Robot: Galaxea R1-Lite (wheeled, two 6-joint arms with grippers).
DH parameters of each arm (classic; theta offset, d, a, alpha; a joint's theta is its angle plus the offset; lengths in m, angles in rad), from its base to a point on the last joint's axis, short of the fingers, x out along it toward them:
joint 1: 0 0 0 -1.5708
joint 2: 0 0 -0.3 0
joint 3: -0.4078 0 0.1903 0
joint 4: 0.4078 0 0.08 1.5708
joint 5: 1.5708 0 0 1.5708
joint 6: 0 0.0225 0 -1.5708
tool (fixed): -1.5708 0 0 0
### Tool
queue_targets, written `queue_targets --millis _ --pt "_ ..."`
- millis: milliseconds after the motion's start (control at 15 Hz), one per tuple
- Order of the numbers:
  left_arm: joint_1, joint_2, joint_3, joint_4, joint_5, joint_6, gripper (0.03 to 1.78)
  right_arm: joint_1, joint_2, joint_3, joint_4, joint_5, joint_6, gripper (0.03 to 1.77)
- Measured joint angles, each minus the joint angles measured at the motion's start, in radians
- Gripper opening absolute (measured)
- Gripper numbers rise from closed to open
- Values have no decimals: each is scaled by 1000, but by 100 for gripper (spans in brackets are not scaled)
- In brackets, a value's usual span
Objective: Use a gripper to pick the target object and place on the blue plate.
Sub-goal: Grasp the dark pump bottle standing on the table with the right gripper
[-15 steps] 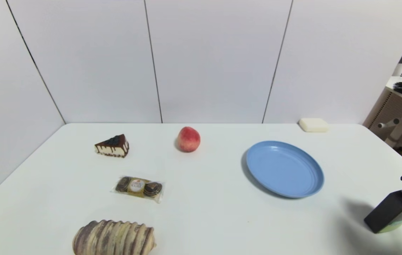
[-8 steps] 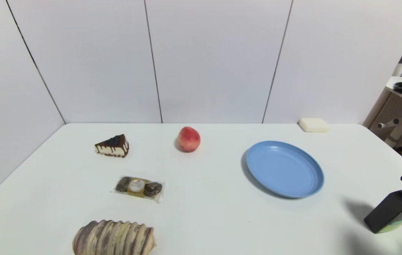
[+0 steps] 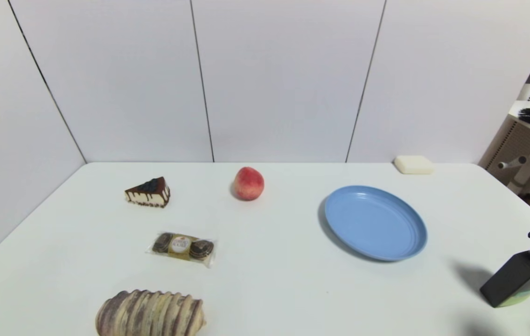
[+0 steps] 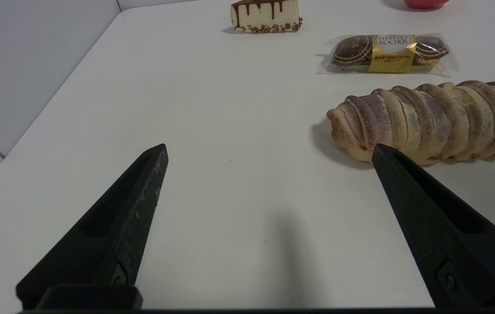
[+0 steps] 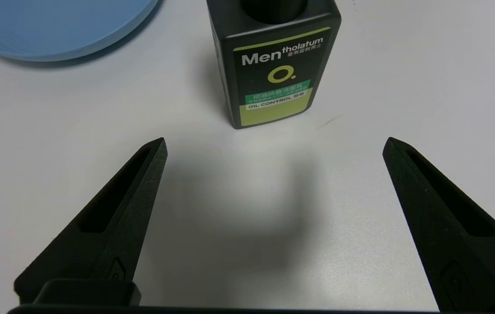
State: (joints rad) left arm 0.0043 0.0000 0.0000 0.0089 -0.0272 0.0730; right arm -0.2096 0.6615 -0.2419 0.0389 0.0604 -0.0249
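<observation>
Bottle (image 3: 521,275), black with a pump on top, stands up on the white bench (image 3: 283,280), near the robot's right edge of it. It has a green part low on its label. The blue plate (image 3: 375,223) is near it, a bit farther off and more to the left, and the two do not touch. Nothing sits on the plate.

The right end effector (image 5: 275,146) is wide open and holds nothing. It is close to the bottle, on the label side, and does not touch it. One black tip just peeks into the head view, low in the right corner.

The left end effector (image 4: 269,150) is wide open too, with nothing in it. It is over the left part of the bench, near the bread.

The big stripy bread (image 3: 150,313) lies at the near left. Past it is a pack of round chocolates (image 3: 182,247) in clear wrap. A slice of cake (image 3: 149,192) with brown drips is farther back. The red peach (image 3: 248,184) sits at the back, near the middle. A small cream-white block (image 3: 413,164) lies at the back, behind the plate.
</observation>
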Motion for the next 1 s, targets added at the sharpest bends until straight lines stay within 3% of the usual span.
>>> queue_targets --millis 467,1000 --pt "0 0 0 0 0 0 169 43 116 40 -138 -5 -3 171" --pt "0 0 0 0 0 0 169 30 300 84 -397 -7 -19 171"
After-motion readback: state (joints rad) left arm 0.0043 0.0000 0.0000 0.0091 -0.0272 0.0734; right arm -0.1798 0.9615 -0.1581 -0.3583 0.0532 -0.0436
